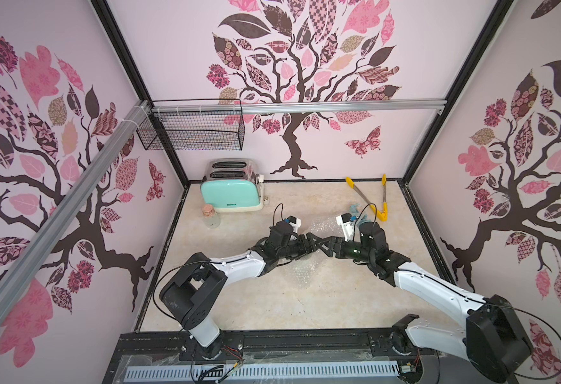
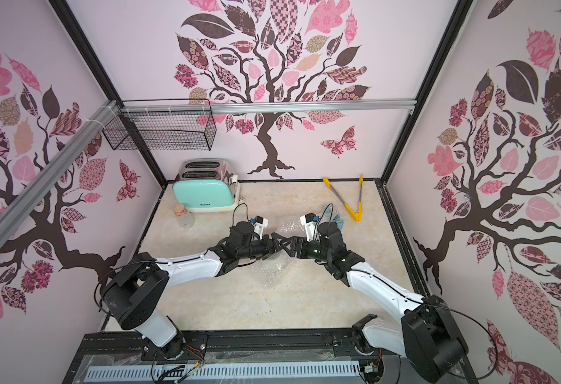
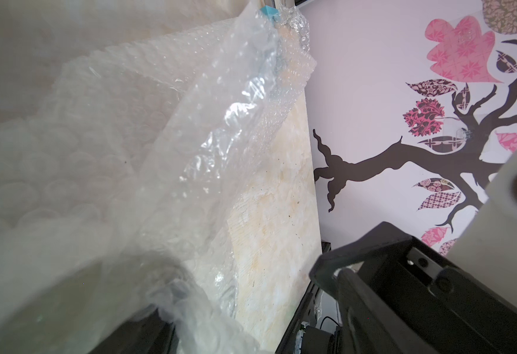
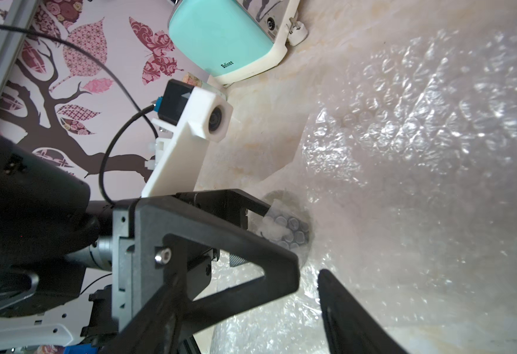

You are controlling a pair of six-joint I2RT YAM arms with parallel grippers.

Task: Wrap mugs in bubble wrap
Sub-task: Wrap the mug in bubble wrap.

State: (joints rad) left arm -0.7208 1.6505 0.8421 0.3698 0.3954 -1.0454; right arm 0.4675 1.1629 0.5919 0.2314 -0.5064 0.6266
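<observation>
The left gripper [image 4: 281,243] has its jaws spread wide, and the right gripper [image 1: 334,247] is well open too, so the bubble wrap [image 4: 419,138] could pop loose off the mug [image 4: 291,228], which I think sits covered just past the left gripper's tips.

Tabletop [image 1: 272,309]: cream, marbled with pale yellow veining. Bubble wrap [image 1: 304,274]: clear and glossy, with a regular pattern of small round bubbles. Toaster [image 1: 227,196], far left: mint green body, cream base, chrome top. Tongs [image 1: 384,211], far right: yellow tips and hinge, steel arms. Bottle [image 1: 212,221]: clear glass, tan cork. Basket [image 1: 192,133]: black wire mesh. Walls [image 1: 405,139]: pale pink, with dark brown trees and pink patterned leaves.
</observation>
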